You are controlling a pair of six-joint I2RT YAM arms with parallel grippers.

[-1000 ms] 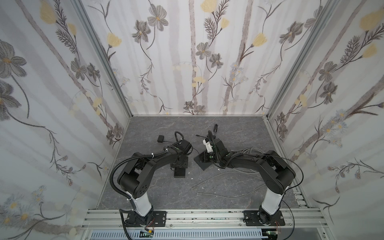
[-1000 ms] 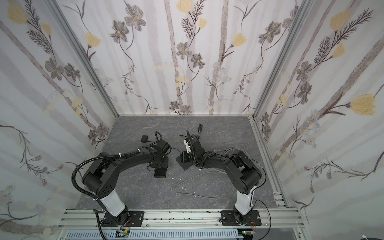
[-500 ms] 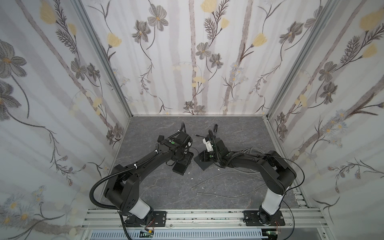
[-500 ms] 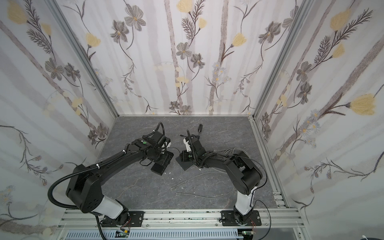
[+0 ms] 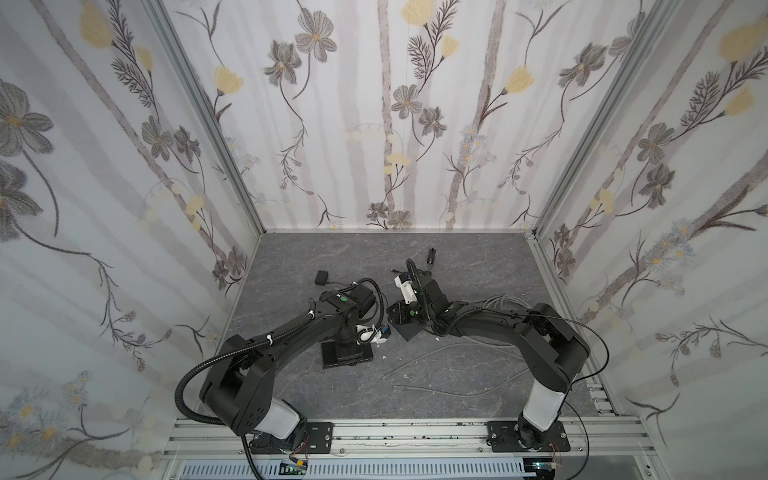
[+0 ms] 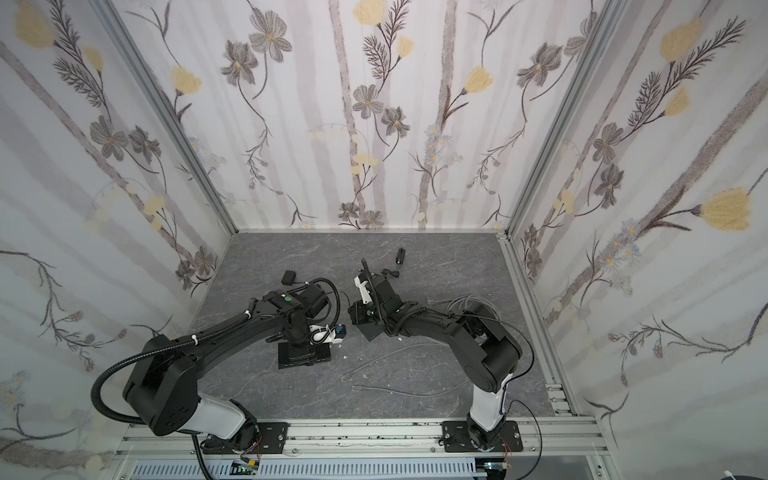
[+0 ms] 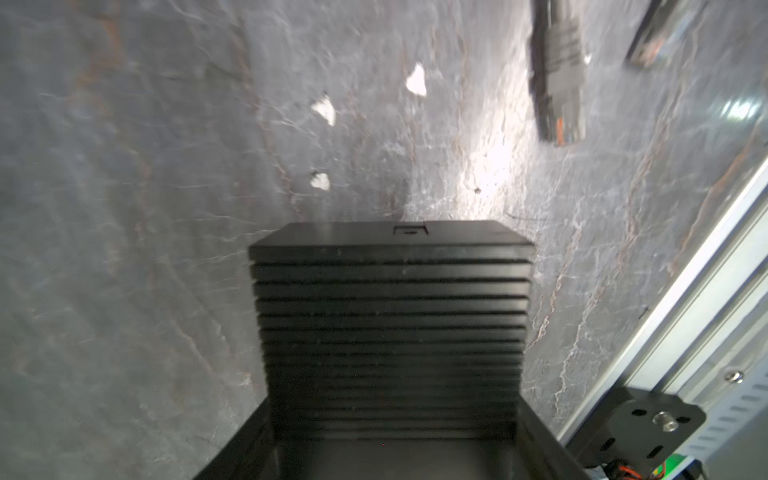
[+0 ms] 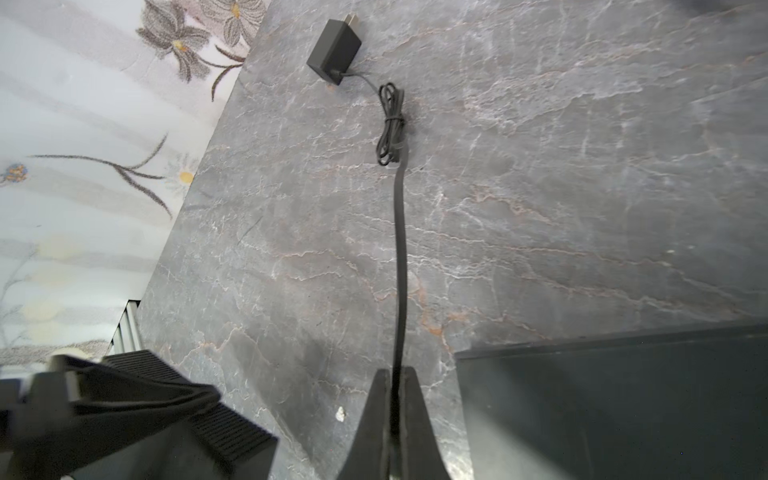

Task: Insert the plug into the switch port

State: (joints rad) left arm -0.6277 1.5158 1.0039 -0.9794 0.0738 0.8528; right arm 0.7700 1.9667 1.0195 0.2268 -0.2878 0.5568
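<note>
Over the last second the left arm has turned the black ribbed rectangular switch box [image 5: 332,358]. A second ago its long side ran front to back, half a second ago it sat skewed, and now its long side runs along the front edge of the grey stone-patterned bench [image 5: 478,266], left of the middle. The right arm has barely shifted.

The left end effector [image 7: 390,444] stands partly apart, with the box filling the gap and a finger [image 7: 239,449] against each side, clamped on it. Whether the box rests on the bench or hangs just above it cannot be told.

The right end effector [image 8: 394,376] is pressed together on a thin black power cord [image 8: 400,257]. The cord runs over the bench to a tied coil [image 8: 390,124] and a small black wall adapter [image 8: 334,52] nearer the left edge. The cord's plug end cannot be made out.

A flat black panel [image 8: 602,395] lies just beside the right end effector. A grey network cable end [image 7: 559,83] lies on the bench, apart from the box.
</note>
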